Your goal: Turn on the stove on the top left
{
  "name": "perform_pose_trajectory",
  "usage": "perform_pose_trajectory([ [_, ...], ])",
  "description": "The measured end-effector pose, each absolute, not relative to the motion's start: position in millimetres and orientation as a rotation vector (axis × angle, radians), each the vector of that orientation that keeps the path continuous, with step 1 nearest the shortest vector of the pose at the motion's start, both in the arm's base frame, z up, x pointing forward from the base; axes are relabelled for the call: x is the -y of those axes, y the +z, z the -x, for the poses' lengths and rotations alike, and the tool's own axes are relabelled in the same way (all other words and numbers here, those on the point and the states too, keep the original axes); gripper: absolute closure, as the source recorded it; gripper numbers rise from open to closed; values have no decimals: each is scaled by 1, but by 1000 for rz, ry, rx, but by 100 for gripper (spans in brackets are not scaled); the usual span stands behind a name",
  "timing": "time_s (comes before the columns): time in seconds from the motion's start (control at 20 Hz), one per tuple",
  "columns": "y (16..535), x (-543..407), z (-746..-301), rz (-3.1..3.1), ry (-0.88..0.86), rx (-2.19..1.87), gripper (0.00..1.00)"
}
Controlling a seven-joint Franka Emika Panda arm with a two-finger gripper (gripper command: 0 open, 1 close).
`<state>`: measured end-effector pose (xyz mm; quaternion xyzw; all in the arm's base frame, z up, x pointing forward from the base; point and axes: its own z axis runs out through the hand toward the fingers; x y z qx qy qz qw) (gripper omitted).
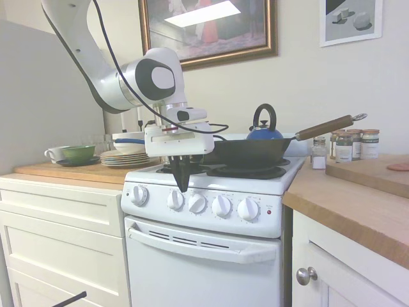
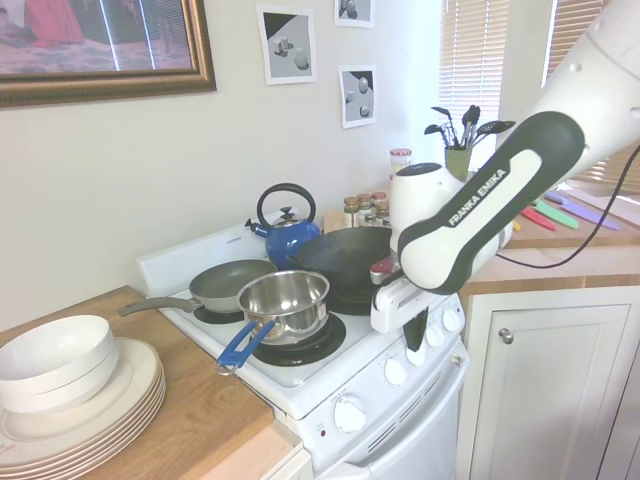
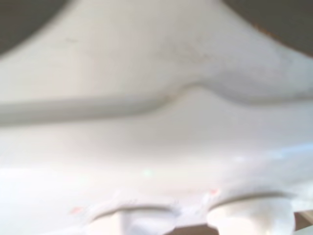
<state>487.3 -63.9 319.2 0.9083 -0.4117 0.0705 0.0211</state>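
While arm bends down, end effector [image 1: 183,180] nears stove [image 1: 211,256] knobs [image 1: 197,203].

The narrow white electric stove [image 1: 211,256] stands between a white drawer cabinet [image 1: 61,236] on the left and a wooden-topped white cupboard [image 1: 348,211] on the right, seen from the first exterior view. Five round white knobs [image 1: 197,203] run along its front panel, above the oven door handle [image 1: 201,246]. The black two-finger gripper [image 1: 183,182] hangs just before the panel, between the first and second knobs from the left. On the burners sit a black wok with a wooden handle [image 1: 255,152] and, behind it, a blue kettle [image 1: 264,131]; a steel saucepan with a blue handle [image 2: 285,305] stands at the front, a grey frying pan [image 2: 225,285] behind it. Stacked cream plates [image 1: 124,158] lie on the left counter, glass spice jars [image 1: 348,146] on the right.
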Motion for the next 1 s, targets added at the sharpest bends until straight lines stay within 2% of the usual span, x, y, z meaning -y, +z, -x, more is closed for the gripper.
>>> perform_pose_trajectory([
  [0.2,351,71,-470,-2844,279,1291,100],
  [0.25,357,73,-466,-2848,279,1309,0],
  [1.0,359,85,-451,-2882,223,1324,0],
])
